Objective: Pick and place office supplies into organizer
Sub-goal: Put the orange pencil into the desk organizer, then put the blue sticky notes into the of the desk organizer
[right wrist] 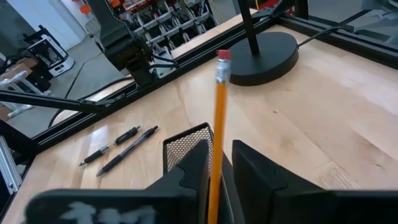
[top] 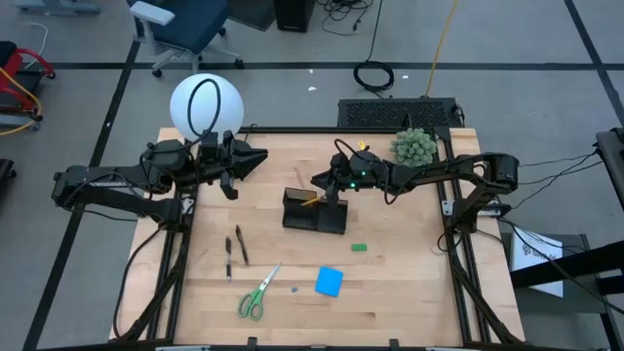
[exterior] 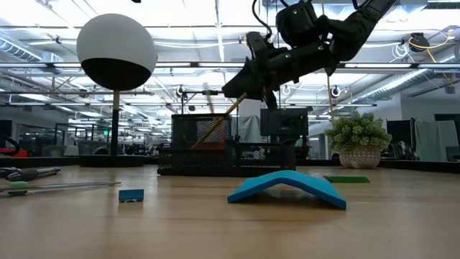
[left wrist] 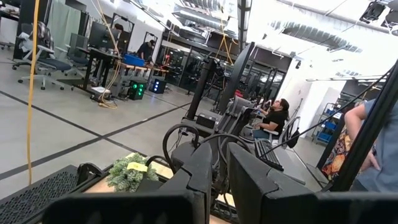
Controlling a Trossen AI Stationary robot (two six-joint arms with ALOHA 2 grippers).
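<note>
The black organizer [top: 314, 213] stands mid-table. My right gripper [top: 328, 185] hovers over its taller back section [exterior: 201, 140], shut on an orange-yellow pencil [right wrist: 217, 124] with a pink eraser end [right wrist: 222, 56]. The second pencil leans in the organizer. Two dark pens [top: 234, 251], green-handled scissors [top: 256, 293] and the small green eraser [top: 359, 248] lie flat on the table; the blue pad is bent up in an arch. My left gripper [top: 249, 156] is shut and empty, raised at the far left beside the lamp. My right gripper pinches the pencil's shaft [right wrist: 215, 163] between its two fingers [right wrist: 193, 168]. It comes slanting down from the table's right, and the pencil runs along the fingers, eraser end ahead of them. The second pencil is tilted [exterior: 219, 121], and its lower part shows through the organizer's mesh.
A white ball lamp [top: 205, 105] with a black round base [right wrist: 267, 56] stands far left. A green plant ball [top: 414, 146] sits at the far right corner. A tiny block [top: 293, 289] lies by the scissors. People show in the room beyond [left wrist: 273, 118].
</note>
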